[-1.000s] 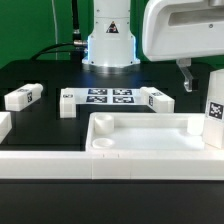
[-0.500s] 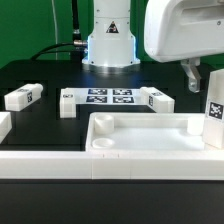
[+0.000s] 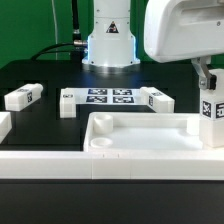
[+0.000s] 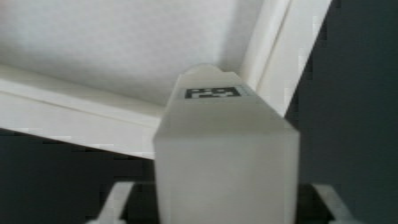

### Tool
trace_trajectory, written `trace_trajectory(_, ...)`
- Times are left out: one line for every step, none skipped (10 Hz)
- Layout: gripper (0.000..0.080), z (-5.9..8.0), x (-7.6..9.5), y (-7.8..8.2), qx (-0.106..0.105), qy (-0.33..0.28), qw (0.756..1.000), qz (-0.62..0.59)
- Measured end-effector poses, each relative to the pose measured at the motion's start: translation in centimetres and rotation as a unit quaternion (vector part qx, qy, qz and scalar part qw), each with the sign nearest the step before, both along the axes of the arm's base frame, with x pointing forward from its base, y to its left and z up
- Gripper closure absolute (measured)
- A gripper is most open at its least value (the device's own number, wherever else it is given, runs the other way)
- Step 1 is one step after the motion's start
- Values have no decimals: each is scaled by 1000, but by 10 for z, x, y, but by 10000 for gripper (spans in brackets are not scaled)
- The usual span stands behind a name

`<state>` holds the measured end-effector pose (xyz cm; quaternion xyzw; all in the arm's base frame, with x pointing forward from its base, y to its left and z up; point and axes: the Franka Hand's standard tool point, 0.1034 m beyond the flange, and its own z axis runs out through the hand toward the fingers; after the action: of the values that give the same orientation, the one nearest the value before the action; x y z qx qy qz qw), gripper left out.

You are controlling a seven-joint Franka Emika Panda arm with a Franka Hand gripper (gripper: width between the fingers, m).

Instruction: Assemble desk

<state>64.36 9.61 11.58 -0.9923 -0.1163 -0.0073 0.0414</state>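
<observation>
The white desk top (image 3: 140,135) lies tray-like at the front; in the wrist view (image 4: 125,50) its rim runs behind the leg. One tagged white leg (image 3: 210,112) stands upright at the top's corner on the exterior view's right. It fills the lower middle of the wrist view (image 4: 222,150). My gripper (image 3: 204,74) is at that leg's upper end with a finger on either side. The jaws are closed on the leg, holding it. Three more legs lie on the table: one (image 3: 22,97), one (image 3: 67,101) and one (image 3: 155,99).
The marker board (image 3: 110,96) lies flat between the loose legs, in front of the robot base (image 3: 108,45). A long low white rail (image 3: 50,162) runs along the front, with a white end piece (image 3: 4,125) at the exterior view's left edge.
My gripper has turned a little and closed on the upright leg's top. The leg now shows slightly further left in the view.
</observation>
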Motion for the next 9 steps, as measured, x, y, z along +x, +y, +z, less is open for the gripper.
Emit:
trace_trajectory(511,0,0,-1,3,1,1000,-7)
trace_trajectory(511,0,1,-3,7,4,999,-48)
trace_trajectory(511,0,1,-3,10,7,997,-80)
trace_trajectory(511,-1,1,-1,16,13,991,-134)
trace_trajectory(511,-1,1,-2,19,17,984,-176)
trace_trajectory(511,-1,1,-3,20,16,978,-207)
trace_trajectory(511,-2,2,-4,26,17,963,-268)
trace_trajectory(511,-2,2,-6,32,21,945,-324)
trace_trajectory(511,-3,2,-7,33,25,928,-371)
